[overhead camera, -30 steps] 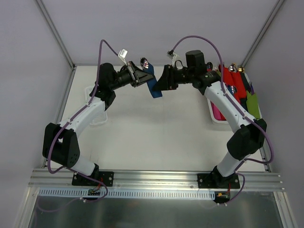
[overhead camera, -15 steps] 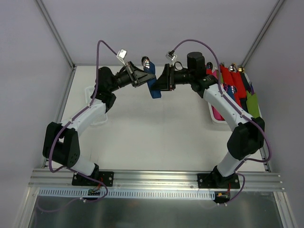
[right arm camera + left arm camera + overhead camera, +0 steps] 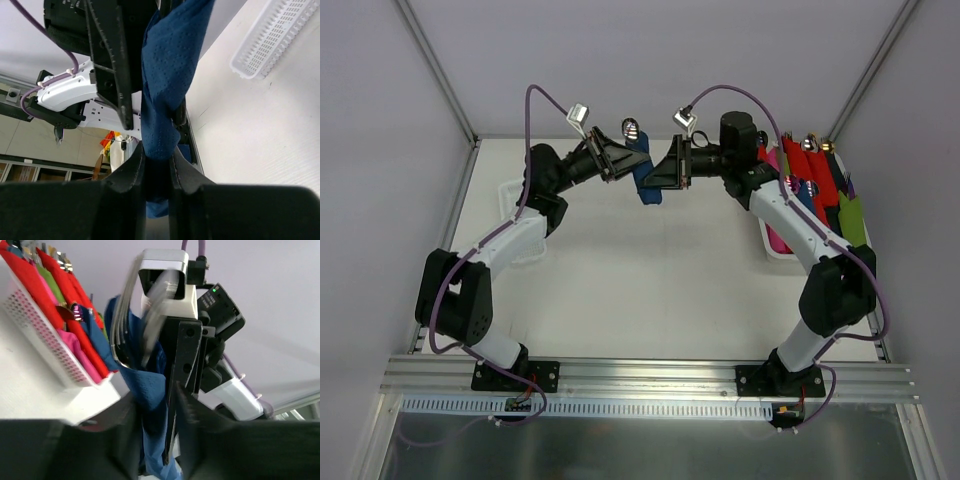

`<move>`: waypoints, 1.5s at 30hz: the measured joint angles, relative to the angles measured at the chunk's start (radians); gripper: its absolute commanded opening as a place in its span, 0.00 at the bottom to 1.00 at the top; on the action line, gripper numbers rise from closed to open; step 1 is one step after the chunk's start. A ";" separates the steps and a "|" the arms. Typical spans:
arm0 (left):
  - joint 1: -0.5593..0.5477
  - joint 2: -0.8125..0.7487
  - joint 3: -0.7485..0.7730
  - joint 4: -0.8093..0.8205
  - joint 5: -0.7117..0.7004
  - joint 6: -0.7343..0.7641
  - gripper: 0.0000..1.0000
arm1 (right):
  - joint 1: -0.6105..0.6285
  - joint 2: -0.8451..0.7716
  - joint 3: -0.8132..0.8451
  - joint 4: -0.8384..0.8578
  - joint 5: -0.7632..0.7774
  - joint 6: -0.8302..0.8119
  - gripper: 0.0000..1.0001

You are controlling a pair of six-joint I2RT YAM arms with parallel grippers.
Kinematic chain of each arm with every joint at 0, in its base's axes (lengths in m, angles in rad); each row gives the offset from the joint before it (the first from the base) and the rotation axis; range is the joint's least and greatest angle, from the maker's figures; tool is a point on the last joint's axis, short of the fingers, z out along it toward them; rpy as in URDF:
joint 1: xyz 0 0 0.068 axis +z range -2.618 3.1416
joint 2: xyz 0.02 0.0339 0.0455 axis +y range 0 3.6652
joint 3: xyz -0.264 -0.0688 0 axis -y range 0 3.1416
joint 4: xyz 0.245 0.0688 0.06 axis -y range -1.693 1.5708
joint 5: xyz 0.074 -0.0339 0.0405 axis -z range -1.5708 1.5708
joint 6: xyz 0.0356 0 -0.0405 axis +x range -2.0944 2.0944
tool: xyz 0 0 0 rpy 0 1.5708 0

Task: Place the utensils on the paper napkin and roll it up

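The paper napkin (image 3: 645, 178), rolled, hangs above the far middle of the table (image 3: 640, 290), between the 2 grippers. The left gripper (image 3: 628, 165) is on its left side and the right gripper (image 3: 658, 172) on its right side, and both are pressed against it. The utensils (image 3: 632, 130) stick out of the far end of the roll. At the right edge of the table stands 1 tray (image 3: 772, 248), partly under the right arm, with several rolled napkins (image 3: 810, 175) lying in it. At the left edge, under the left arm, lies 1 basket (image 3: 507, 190).
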 measured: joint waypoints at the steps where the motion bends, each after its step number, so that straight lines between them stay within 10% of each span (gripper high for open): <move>1: 0.000 0.000 0.002 -0.007 0.001 0.014 0.46 | -0.005 -0.002 -0.010 0.001 0.000 -0.002 0.00; 7: 0.002 -0.003 0.096 -0.242 0.021 0.186 0.98 | -0.130 -0.044 -0.032 -0.107 0.012 -0.096 0.00; 13: 0.022 -0.019 0.120 -0.373 0.043 0.292 0.99 | -0.332 -0.146 -0.031 -0.324 0.002 -0.315 0.00; 22: 0.024 -0.044 0.145 -0.559 0.049 0.425 0.99 | -0.738 -0.195 0.015 -1.131 0.025 -1.162 0.00; 27: 0.024 -0.074 0.122 -0.583 0.054 0.457 0.99 | -0.878 -0.048 0.129 -1.313 0.101 -1.500 0.00; 45: 0.027 -0.119 0.002 -0.601 0.069 0.484 0.99 | -1.009 0.243 0.417 -1.384 0.325 -1.711 0.00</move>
